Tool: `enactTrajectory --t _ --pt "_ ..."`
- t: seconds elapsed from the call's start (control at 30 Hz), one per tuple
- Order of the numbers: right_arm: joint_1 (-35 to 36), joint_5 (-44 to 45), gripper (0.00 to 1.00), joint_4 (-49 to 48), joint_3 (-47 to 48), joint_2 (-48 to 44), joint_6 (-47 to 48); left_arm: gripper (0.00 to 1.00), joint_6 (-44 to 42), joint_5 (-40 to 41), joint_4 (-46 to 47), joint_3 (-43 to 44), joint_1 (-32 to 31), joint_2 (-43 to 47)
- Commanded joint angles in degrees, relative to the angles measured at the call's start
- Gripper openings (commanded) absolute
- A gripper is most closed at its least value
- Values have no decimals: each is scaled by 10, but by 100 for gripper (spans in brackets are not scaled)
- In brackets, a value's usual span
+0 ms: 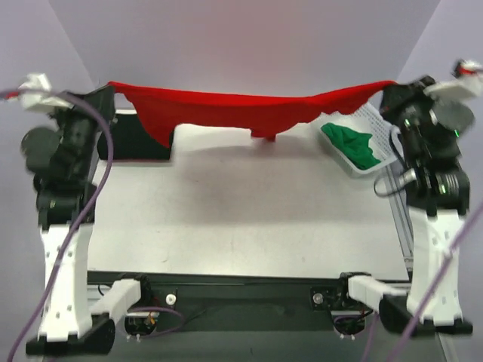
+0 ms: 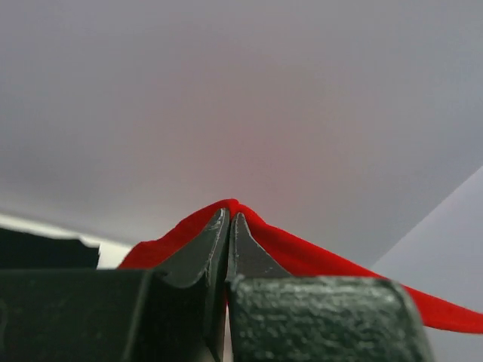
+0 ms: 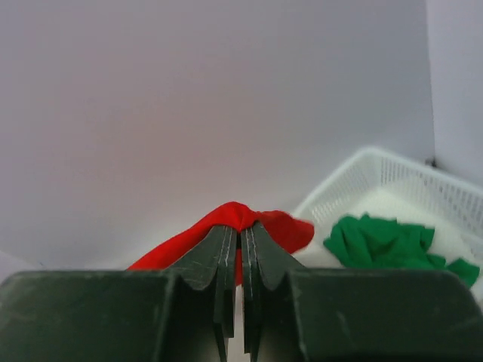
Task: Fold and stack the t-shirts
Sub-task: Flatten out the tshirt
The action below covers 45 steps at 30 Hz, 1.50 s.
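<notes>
Top external view shows the bright red soft cloth t-shirt [image 1: 226, 104] stretched across the upper frame, sagging above the white table [image 1: 249, 219]. The left gripper [image 2: 229, 217] is clamped on its left end and the right gripper [image 3: 240, 231] on its right end. A black cloth t-shirt [image 1: 136, 139] lies below at left. A crumpled green cloth t-shirt [image 1: 351, 143] sits in the white plastic mesh basket [image 1: 377, 121] at upper right.

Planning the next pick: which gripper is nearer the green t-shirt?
Right. The right gripper pinches the red t-shirt just beside the green t-shirt; the left gripper holds the other end, across the table.
</notes>
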<state>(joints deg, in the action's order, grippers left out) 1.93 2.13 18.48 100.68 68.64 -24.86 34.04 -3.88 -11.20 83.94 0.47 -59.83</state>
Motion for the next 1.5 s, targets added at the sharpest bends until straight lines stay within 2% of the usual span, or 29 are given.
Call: enactTrajectory --t 0.0,0.1,0.17,0.37,0.73,1.03,1.2,1.47 --pt "-6 75 0 -136 -67 -59 16 0 -21 87 87 -32 8 47" --pt "-5 57 0 -73 -24 -20 33 0 -48 79 39 -2 8 18" --pt "-6 6 0 -32 8 4 30 0 -47 43 40 16 8 10" --pt "-4 -16 0 -56 7 -7 9 0 -49 29 58 9 8 19" --pt "1 -56 0 -18 14 18 3 0 -58 -1 24 17 8 -5" --pt "11 -49 0 -37 14 -44 10 0 -43 13 44 18 8 34" --pt "16 -62 0 -51 30 -83 26 0 -23 22 51 17 8 88" --pt "16 -70 0 -72 78 -120 36 0 -36 99 52 19 8 171"
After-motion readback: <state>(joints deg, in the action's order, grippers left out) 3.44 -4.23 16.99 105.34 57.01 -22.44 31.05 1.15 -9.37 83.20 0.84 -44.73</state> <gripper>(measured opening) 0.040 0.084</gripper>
